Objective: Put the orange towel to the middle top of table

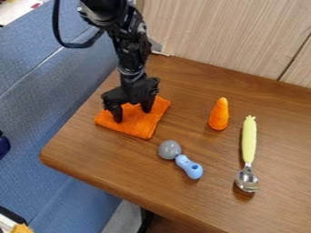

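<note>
My gripper (132, 115) hangs over the orange towel (141, 125) at the left end of the wooden table (121, 168). Its two fingers are spread apart, their tips down at the towel's surface, with a stretch of orange cloth between them. The towel lies flat as a folded square. The gripper hides part of its upper left side.
An orange cone-shaped object (219, 114) stands right of the towel. Farther right lies a spoon with a yellow handle (249, 141). A grey and blue toy (169, 149) lies below the towel. A wood-panelled wall (224, 36) borders the table's far edge; a blue seat (48, 91) is at left.
</note>
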`<state>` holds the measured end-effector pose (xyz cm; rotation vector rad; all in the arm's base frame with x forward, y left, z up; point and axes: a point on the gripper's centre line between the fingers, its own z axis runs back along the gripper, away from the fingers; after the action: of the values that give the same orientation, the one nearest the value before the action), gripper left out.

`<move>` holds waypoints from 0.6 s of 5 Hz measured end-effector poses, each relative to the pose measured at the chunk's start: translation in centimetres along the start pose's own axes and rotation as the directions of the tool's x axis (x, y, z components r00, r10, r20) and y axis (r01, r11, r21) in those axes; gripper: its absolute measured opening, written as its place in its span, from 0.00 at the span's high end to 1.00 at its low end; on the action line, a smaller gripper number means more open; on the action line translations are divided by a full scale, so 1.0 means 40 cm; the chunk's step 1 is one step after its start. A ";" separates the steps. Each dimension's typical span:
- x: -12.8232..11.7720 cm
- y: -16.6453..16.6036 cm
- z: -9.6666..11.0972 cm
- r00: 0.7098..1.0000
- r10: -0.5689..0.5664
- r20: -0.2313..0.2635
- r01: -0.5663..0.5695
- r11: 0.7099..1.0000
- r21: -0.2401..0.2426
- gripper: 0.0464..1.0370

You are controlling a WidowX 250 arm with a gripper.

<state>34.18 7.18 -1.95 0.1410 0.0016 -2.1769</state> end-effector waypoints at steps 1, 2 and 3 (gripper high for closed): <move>0.000 0.011 0.000 0.999 -0.002 0.052 0.000 0.999 0.044 0.04; 0.007 0.026 0.003 0.997 -0.001 0.077 -0.002 1.000 0.032 0.04; 0.026 0.071 0.004 0.996 -0.048 0.070 0.047 0.999 0.012 0.04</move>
<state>35.88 4.69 -1.76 0.0708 -0.0474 -2.2283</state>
